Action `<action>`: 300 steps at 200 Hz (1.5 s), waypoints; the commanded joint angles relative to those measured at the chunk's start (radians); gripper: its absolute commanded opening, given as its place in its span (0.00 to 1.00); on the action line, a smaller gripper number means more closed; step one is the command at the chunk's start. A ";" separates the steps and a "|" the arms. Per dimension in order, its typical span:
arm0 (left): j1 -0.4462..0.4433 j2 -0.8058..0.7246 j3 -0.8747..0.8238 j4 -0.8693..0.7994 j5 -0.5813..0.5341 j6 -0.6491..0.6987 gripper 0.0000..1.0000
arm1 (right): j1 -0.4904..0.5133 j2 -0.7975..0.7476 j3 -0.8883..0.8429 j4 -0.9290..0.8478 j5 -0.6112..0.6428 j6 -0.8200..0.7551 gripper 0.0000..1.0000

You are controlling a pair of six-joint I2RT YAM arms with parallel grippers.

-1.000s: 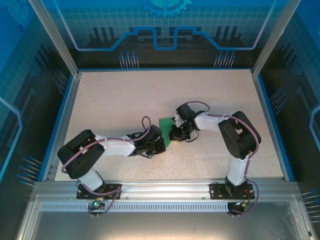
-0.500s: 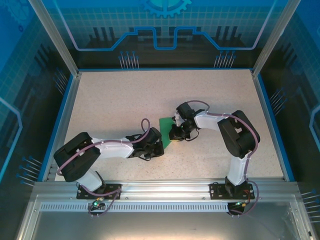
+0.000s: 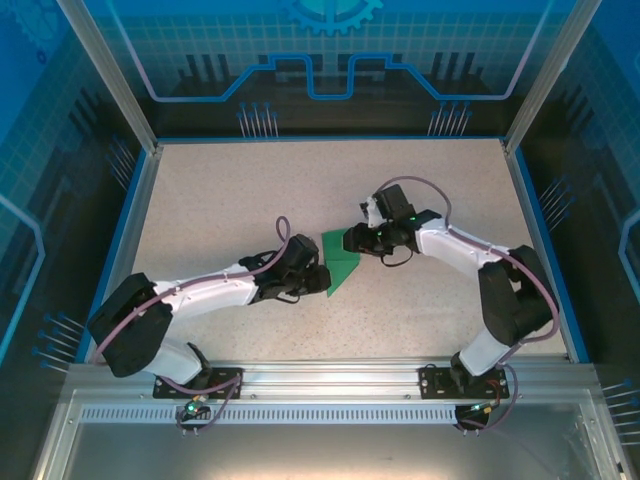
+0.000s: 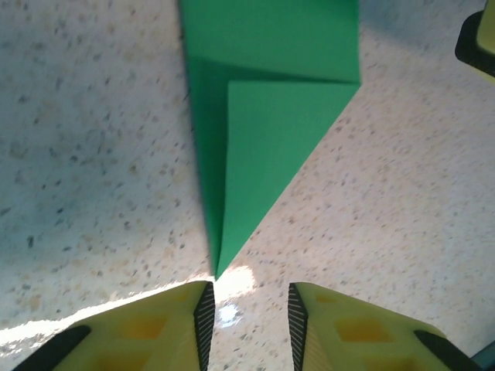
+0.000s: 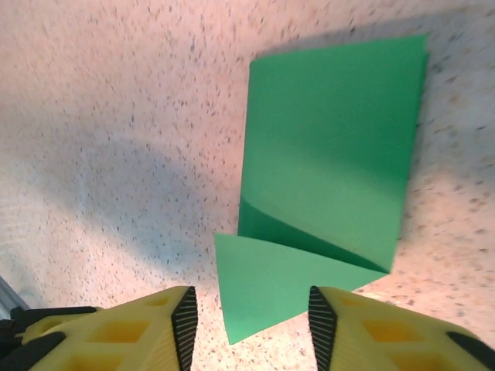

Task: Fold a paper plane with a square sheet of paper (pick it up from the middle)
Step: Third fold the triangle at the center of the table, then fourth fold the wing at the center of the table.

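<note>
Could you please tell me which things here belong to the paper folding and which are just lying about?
Job: green paper, partly folded; left gripper; right gripper, both open.
Merely surroundings: speckled table; blue walls.

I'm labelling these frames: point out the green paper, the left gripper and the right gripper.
green paper (image 4: 271,131), left wrist view, on its folded triangular flap.
left gripper (image 4: 247,309), left wrist view, midway between its fingertips.
right gripper (image 5: 251,317), right wrist view, midway between its fingertips.

paper (image 3: 340,268) plain green; table (image 3: 220,200) beige, dark-speckled; tool fingers (image 4: 139,336) yellow, ribbed pads (image 4: 203,313) black; arms (image 3: 200,293) white, black joints.
</note>
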 commanded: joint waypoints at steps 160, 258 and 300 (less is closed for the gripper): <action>0.081 0.246 0.114 0.073 -0.024 0.005 0.36 | -0.057 0.192 -0.037 0.077 -0.248 -0.059 0.49; 0.100 0.238 0.084 0.056 -0.042 0.003 0.36 | -0.039 0.227 -0.026 0.114 -0.284 -0.029 0.48; 0.102 0.228 0.091 0.052 -0.036 0.014 0.36 | -0.018 0.270 0.008 0.107 -0.336 -0.051 0.38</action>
